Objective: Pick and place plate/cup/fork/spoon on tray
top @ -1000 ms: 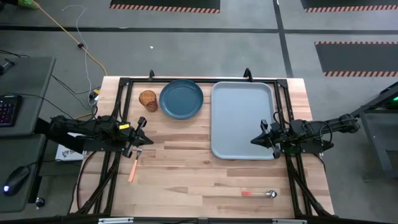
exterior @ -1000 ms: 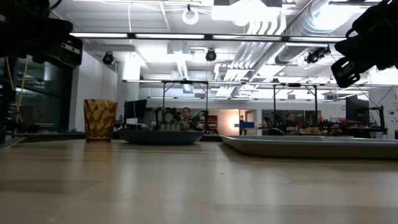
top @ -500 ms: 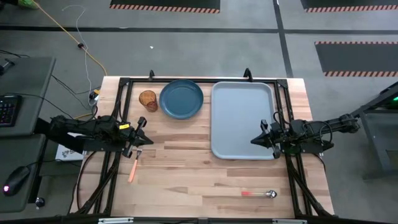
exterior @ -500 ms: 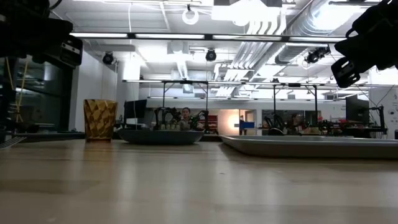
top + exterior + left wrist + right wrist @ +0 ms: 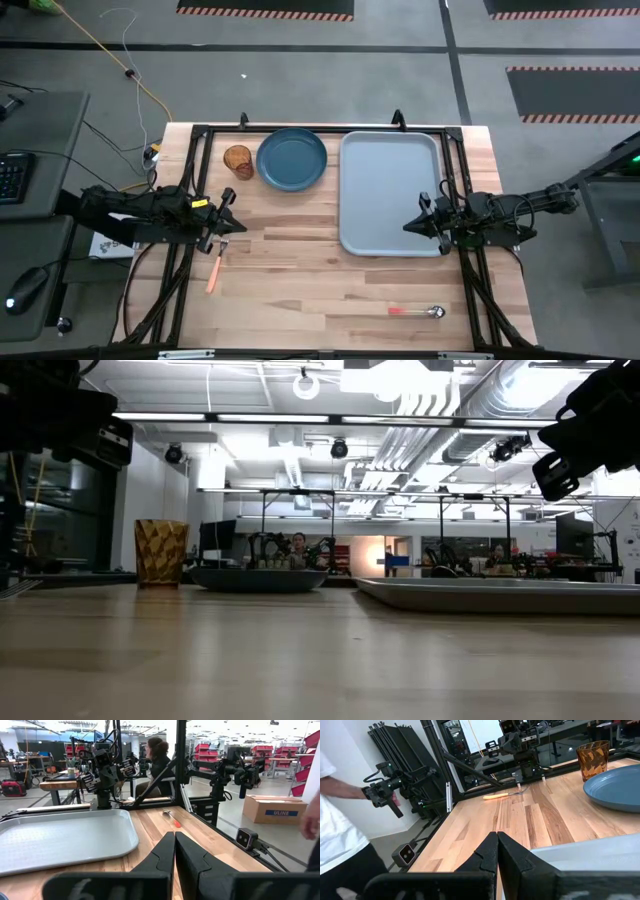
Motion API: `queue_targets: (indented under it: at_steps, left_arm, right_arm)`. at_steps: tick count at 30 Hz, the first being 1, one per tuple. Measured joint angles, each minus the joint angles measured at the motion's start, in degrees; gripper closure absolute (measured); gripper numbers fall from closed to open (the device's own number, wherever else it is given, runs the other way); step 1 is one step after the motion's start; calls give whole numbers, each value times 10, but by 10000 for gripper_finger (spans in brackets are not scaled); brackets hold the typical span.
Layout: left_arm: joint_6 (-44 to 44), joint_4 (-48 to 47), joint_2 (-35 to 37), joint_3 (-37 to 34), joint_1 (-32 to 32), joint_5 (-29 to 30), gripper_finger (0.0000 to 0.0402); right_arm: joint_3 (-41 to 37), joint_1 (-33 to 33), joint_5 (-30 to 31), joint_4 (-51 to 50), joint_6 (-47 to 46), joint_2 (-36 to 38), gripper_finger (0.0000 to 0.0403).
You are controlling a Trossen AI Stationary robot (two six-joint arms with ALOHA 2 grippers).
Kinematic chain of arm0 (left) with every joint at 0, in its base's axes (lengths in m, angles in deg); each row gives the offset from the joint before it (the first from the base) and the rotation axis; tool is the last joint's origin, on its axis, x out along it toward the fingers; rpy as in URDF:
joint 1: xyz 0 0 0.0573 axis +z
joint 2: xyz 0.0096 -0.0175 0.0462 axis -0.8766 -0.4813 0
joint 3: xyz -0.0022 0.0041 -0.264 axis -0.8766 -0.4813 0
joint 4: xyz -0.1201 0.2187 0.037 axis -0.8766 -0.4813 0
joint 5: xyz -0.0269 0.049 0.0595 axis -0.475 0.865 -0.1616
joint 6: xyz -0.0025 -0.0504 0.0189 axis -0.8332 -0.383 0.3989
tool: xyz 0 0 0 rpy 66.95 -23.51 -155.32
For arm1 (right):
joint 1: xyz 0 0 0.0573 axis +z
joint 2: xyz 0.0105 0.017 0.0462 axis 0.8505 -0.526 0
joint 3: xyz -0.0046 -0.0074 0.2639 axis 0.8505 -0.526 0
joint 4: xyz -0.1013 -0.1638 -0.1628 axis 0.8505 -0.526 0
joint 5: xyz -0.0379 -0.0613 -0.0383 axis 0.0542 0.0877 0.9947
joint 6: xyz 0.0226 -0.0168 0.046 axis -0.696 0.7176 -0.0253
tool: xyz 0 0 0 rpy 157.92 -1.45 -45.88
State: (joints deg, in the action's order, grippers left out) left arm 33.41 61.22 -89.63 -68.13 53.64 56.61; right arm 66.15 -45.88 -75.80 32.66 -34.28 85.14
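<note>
1. Blue-grey tray point(image 5: 390, 192): far right part of the wooden table point(image 5: 300, 280); nothing lies in it.
2. Plate point(image 5: 291, 158), dark blue: on the table just left of the tray, apart from it; nothing on it.
3. Cup point(image 5: 238, 160), amber: upright, just left of the plate; cannot tell if anything is inside.
4. Fork point(image 5: 217, 266), orange handle: flat on the table near the left edge, tines toward the left gripper point(image 5: 232, 224).
5. Spoon point(image 5: 418, 312), reddish handle: flat near the table's front right, well apart from the tray, bowl to the right.
6. Left gripper: over the table's left side, just above the fork's tines; fingers point(image 5: 161, 855) pressed together, grasping nothing.
7. Right gripper point(image 5: 410, 227): over the tray's near right corner; fingers point(image 5: 489, 850) clenched, grasping nothing.
8. Writing: cardboard box point(image 5: 274, 809) beyond the table, label reads "ULINE".
9. Person point(image 5: 342, 840), white shirt, stands beside the table.
</note>
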Motion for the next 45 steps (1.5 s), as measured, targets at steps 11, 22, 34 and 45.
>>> queue_targets:
  at_steps: [11,22,34,45]
  left_arm:
    - [12,312,-23,0,1,176,396]
    - [-63,539,-147,66,2,307,396]
    - [-242,66,-565,428,126,405,395]
    - [-286,-350,-776,589,293,65,255]
  right_arm:
    - [0,0,0,0,0,0,403]
    - [0,0,0,0,0,0,403]
    - [0,0,0,0,0,0,403]
    - [0,0,0,0,0,0,403]
